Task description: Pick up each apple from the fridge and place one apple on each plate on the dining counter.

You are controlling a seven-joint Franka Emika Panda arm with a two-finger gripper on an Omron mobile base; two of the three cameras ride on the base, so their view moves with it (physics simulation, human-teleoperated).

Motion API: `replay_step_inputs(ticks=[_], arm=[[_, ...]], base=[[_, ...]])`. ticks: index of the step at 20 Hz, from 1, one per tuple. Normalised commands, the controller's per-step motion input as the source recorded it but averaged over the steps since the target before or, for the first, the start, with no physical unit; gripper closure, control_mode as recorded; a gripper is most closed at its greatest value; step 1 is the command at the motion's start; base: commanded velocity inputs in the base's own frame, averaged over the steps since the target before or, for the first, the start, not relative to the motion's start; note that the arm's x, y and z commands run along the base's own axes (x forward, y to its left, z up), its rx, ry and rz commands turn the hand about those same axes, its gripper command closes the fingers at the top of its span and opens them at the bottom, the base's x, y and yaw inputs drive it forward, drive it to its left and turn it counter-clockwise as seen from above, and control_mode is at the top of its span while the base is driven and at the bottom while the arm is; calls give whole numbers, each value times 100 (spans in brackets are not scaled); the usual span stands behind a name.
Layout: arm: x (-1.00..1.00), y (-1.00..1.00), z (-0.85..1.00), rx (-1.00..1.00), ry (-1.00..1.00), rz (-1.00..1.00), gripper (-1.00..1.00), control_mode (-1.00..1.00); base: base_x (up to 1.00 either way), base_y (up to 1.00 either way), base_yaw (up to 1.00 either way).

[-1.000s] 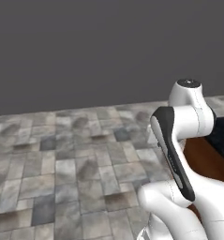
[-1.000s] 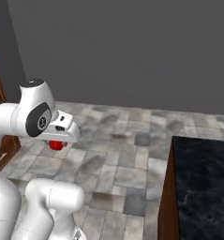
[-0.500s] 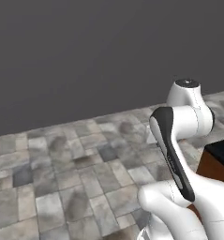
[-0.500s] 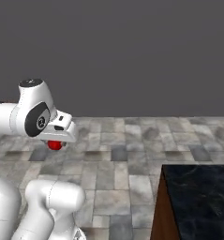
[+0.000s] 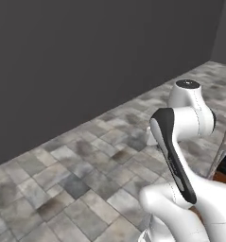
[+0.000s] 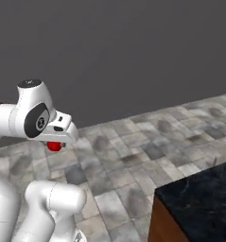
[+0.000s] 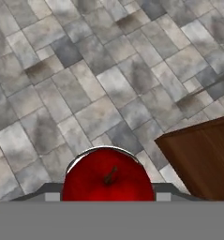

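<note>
The deep red apple (image 7: 108,180) is round and glossy, with a short brown stem in a shallow dimple and a pale sheen along its upper curve. It sits low in the hand view, held in the hand (image 7: 108,194), whose fingers are spread wide against its sides; the fingertips themselves are hard to make out, since the fruit covers most of them and its lower half is cut off by the bottom of the view. In the right base view the apple (image 6: 54,146) shows as a small red patch tucked under the white hand (image 6: 55,142), well above the floor.

The floor (image 7: 94,84) below is laid in irregular stone tiles, mottled grey and brown, matte and uneven in tone, with thin dark joints. A corner of the surface comes in at the lower right of the hand view as smooth brown wood (image 7: 205,161); in the right base view the same surface (image 6: 204,198) has a black marbled stone top over a brown wood side, and is cut off by the right and bottom edges. Behind everything stands a plain, flat dark grey wall (image 6: 133,52). A thin grey line crossing the tiles at the right of the hand view is too slight to identify
</note>
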Motion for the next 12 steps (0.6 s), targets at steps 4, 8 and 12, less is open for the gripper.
replay_step_inputs(ticks=[4, 8, 12], arm=[[0, 0, 0, 0, 0, 0, 100, 100], [0, 0, 0, 0, 0, 0, 100, 100], [0, 0, 0, 0, 0, 0, 100, 100]], base=[[85, 69, -68], [85, 69, -68], [87, 68, -67]])
